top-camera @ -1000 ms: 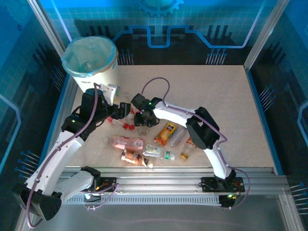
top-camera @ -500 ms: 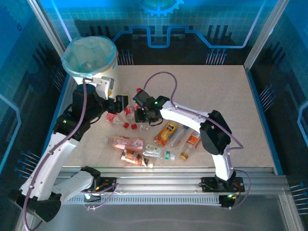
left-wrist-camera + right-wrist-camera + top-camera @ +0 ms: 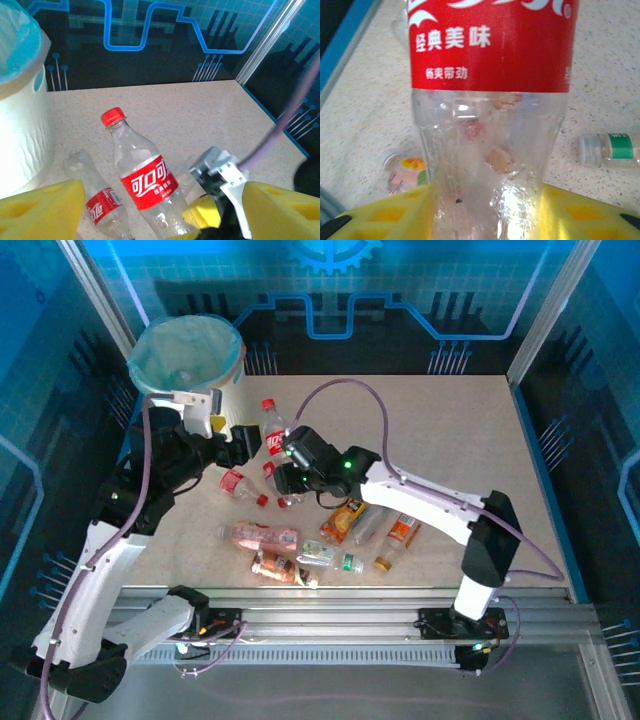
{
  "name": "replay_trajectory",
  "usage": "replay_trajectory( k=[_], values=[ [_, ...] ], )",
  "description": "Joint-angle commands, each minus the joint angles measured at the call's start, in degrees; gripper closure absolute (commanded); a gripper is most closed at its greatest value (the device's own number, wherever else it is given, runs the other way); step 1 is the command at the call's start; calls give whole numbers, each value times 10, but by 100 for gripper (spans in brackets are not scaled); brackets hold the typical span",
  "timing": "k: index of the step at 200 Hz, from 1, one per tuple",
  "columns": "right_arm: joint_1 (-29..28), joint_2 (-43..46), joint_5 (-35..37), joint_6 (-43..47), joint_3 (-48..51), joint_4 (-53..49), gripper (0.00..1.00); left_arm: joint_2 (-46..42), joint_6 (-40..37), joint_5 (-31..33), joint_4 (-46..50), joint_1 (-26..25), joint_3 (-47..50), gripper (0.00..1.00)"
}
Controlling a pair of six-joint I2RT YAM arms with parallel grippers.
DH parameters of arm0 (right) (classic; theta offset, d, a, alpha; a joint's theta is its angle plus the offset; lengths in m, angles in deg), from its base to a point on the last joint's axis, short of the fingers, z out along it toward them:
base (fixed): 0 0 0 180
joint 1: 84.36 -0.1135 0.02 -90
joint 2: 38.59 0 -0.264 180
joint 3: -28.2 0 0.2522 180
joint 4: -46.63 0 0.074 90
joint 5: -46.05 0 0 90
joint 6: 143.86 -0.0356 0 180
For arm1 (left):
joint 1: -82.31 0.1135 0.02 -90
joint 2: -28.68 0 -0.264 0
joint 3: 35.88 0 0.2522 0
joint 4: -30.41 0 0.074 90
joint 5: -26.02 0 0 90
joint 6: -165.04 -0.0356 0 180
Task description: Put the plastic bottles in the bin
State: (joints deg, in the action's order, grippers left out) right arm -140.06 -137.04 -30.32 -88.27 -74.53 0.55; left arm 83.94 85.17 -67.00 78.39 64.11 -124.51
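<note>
Red-labelled bottle [image 3: 272, 439]: lifted off the table [image 3: 450, 440] since a second ago, upright, just near-right of bin [image 3: 228, 380] | right gripper [image 3: 282, 472]: clenched on its base | left gripper [image 3: 242, 440]: spread wide beside it | judged: one pickup done, near heap of bottles [image 3: 262, 537] remaining.

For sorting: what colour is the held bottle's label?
The bottle has a red label with white lettering; best in the right wrist view.

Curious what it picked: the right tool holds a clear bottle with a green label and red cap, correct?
No: its label is red, not green, as the right wrist view shows. The right tool does hold that clear, red-capped cola bottle.
</note>
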Motion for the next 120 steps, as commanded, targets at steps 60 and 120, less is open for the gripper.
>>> replay_trajectory(
  k=[60, 120],
  values=[
    [-32, 183, 4, 109, 172, 180, 50, 9, 120, -67, -11, -4, -7, 20],
    [-67, 263, -12, 154, 253, 240, 50, 16, 170, -115, -60, -4, 23, 34]
  ],
)
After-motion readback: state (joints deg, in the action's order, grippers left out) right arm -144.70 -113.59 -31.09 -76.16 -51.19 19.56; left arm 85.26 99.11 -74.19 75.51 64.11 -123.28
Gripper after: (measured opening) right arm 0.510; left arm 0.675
